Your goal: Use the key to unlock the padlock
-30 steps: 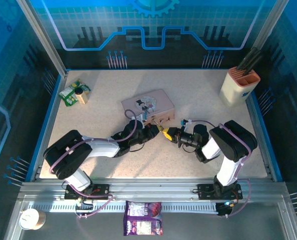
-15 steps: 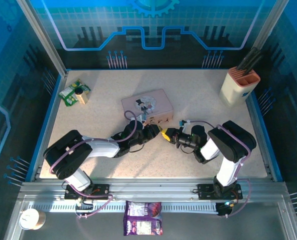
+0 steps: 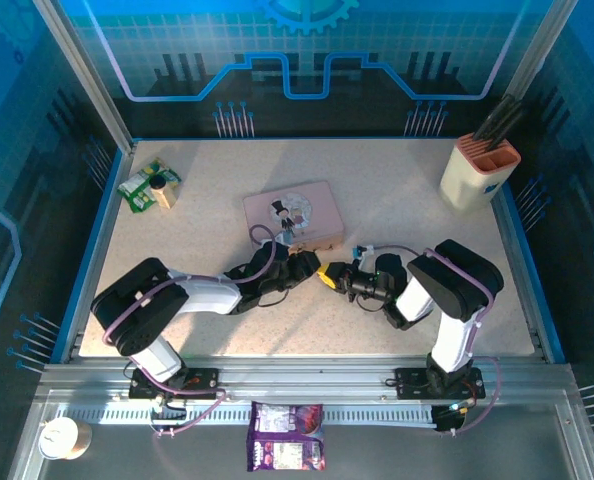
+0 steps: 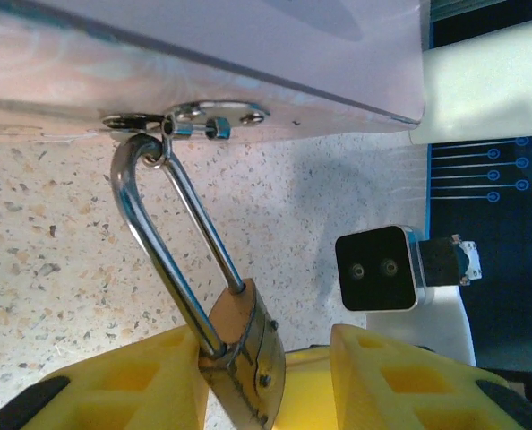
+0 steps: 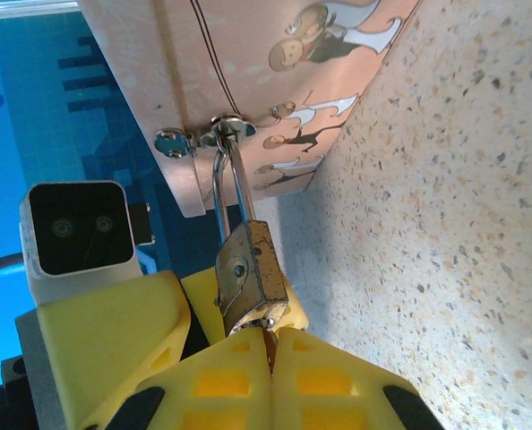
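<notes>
While the parted left end effector (image 4: 275,367) straddles the padlock (image 4: 244,345), the closed right end effector (image 5: 268,339) meets its base, in line with its shackle (image 4: 172,242).

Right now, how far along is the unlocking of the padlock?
Done: the padlock hangs from the hasp of the pink tin, with both pincers at it. In hand: the right pincer is shut at its keyhole end, apparently on the key, while the left pincer stands open around the body. Left: both shackle legs sit in the body, so it looks locked; turning and opening remain.
</notes>
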